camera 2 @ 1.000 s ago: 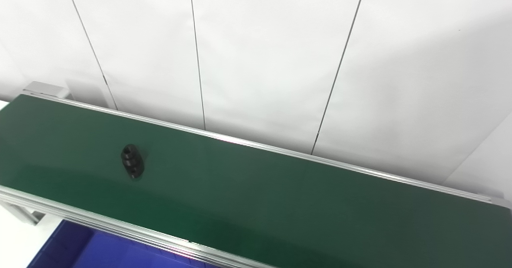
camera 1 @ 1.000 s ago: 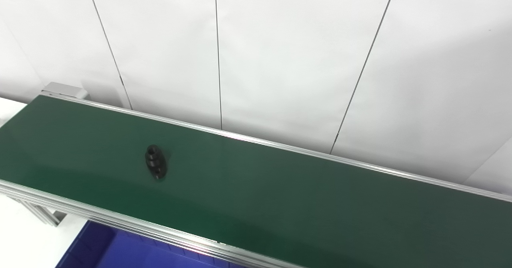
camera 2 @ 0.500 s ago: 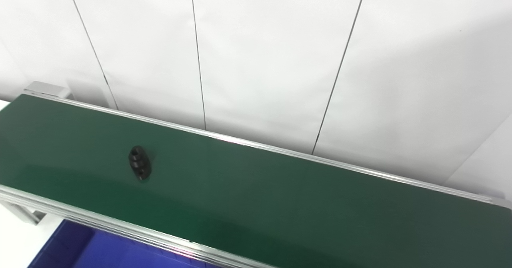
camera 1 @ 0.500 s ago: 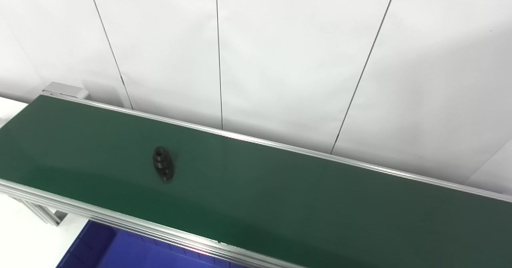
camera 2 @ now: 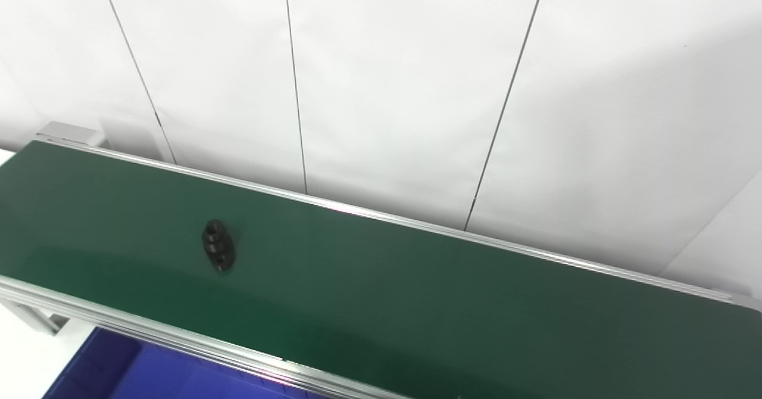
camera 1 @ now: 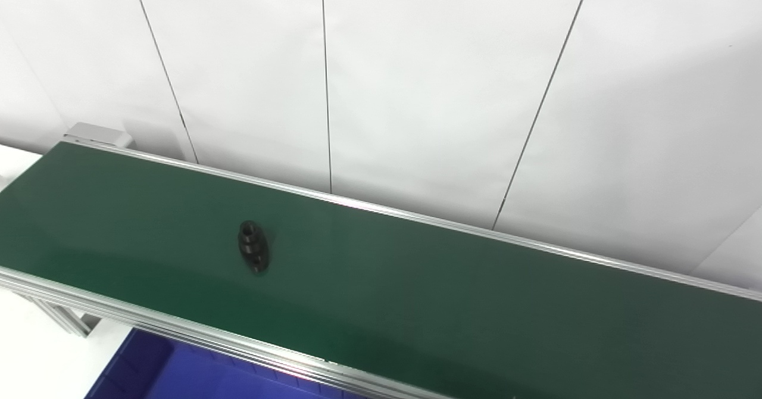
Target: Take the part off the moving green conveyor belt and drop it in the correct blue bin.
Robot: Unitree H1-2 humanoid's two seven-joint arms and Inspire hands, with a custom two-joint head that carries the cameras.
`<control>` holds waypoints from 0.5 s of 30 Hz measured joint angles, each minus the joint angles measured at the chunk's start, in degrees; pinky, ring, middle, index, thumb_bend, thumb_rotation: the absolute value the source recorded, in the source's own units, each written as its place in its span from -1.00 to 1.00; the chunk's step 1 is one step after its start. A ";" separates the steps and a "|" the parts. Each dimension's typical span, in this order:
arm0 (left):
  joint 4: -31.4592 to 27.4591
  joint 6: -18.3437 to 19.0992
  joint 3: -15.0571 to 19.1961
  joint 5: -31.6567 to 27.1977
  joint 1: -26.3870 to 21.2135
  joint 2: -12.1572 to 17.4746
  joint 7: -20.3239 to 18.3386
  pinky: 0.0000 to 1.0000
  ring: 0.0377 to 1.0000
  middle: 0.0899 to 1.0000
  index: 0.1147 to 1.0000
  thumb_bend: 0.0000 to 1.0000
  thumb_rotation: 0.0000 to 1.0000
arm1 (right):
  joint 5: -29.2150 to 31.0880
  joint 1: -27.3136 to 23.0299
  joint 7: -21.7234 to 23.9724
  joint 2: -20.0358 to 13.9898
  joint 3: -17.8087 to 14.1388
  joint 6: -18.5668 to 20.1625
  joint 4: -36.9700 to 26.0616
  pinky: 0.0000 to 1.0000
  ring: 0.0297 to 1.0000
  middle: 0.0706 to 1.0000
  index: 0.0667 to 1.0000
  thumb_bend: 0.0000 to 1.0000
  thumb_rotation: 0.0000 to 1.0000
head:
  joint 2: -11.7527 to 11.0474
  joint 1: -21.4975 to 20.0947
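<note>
White wall panels (camera 1: 428, 89), divided by thin dark seams, are seen filling the upper part of both views. Below them, the green conveyor belt (camera 1: 446, 292) is laid diagonally from upper left to lower right, framed by silver aluminium rails (camera 1: 178, 333). A corner of a blue bin (camera 1: 178, 375) is glimpsed beneath the near rail at the bottom left. The black part (camera 1: 253, 247), a small oblong piece with holes in it, is found lying on the belt's left portion, about midway between the two rails. Neither hand is shown, so the state of the fingers cannot be told.
</note>
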 measured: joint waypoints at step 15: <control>-0.29 0.03 0.07 0.05 0.08 -0.04 -0.11 0.46 0.65 0.67 0.65 1.00 0.73 | 3.28 -7.11 -0.93 4.81 -5.50 0.00 -6.02 0.27 0.50 0.74 0.79 1.00 0.79 | 0.26 -0.35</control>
